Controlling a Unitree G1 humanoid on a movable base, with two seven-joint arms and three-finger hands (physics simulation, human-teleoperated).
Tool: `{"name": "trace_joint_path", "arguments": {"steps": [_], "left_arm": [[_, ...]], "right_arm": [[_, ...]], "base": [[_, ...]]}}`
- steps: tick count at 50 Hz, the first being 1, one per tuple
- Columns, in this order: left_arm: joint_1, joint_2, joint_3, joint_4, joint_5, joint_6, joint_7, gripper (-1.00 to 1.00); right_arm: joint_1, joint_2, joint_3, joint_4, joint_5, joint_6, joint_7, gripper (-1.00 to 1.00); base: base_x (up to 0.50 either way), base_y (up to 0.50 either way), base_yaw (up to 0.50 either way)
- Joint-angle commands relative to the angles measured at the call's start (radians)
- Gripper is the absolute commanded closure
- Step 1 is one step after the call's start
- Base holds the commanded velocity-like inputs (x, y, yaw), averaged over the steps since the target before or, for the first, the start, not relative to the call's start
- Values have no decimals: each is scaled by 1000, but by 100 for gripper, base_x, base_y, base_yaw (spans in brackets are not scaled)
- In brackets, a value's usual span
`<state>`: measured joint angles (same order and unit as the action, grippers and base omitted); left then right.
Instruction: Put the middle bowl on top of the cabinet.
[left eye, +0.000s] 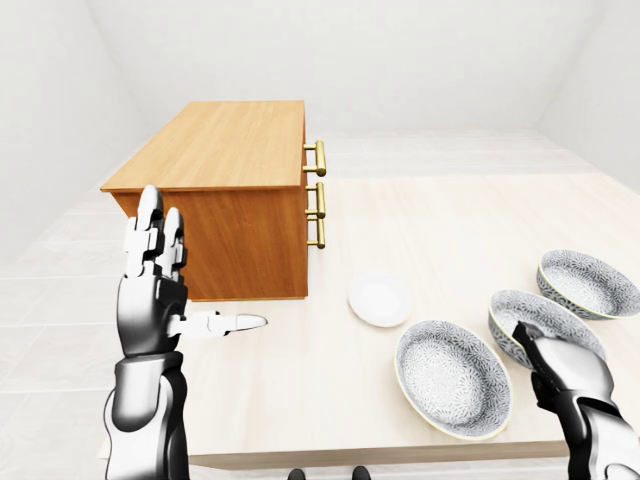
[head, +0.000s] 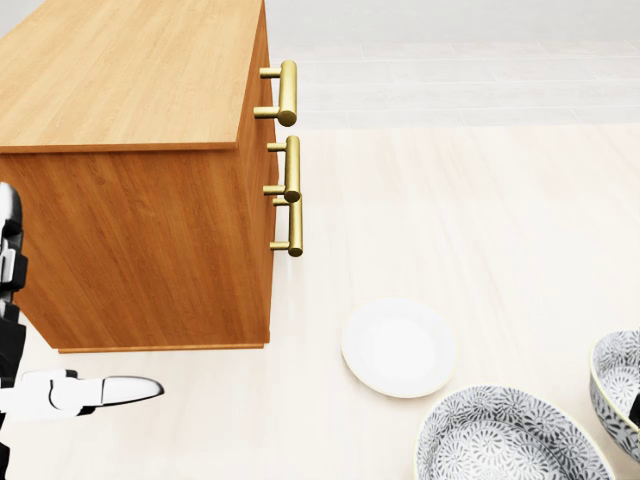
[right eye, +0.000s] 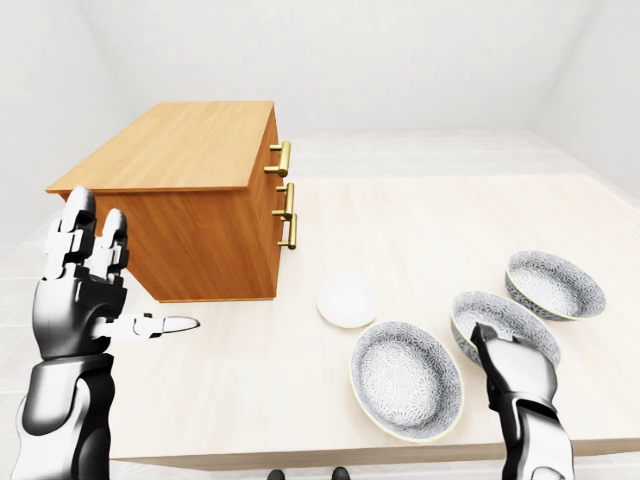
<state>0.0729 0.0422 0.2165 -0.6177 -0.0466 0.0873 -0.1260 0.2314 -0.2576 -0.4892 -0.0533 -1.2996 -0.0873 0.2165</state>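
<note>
Grasp stage: right hand (right eye: 515, 372) placed at middle bowl (right eye: 503, 314) rim, closure cannot be told; left hand (right eye: 75, 305) fingers (right eye: 78, 225) held apart. Lift onto cabinet (right eye: 180, 145) judged next.

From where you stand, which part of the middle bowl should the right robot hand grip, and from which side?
Grip the rim of the middle bowl nearest the right-eye view's bottom, from above, where the right robot hand is. The bowl stands upright and open, so its thin rim is the likely hold; a larger bowl and a third bowl flank it.
</note>
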Motion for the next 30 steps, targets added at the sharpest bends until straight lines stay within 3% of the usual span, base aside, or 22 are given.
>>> {"name": "trace_joint_path", "arguments": {"steps": [1,30], "left_arm": [[-1,1,4,-1,-3,0,1,-100],[-9,5,10,-43,-4,0,3,-100]], "right_arm": [[1,-1,-16,-36,33,0,24,100],[-39,-15,-129,-182,133,0,130,100]], "base": [[0,0,0],[0,0,0]]}}
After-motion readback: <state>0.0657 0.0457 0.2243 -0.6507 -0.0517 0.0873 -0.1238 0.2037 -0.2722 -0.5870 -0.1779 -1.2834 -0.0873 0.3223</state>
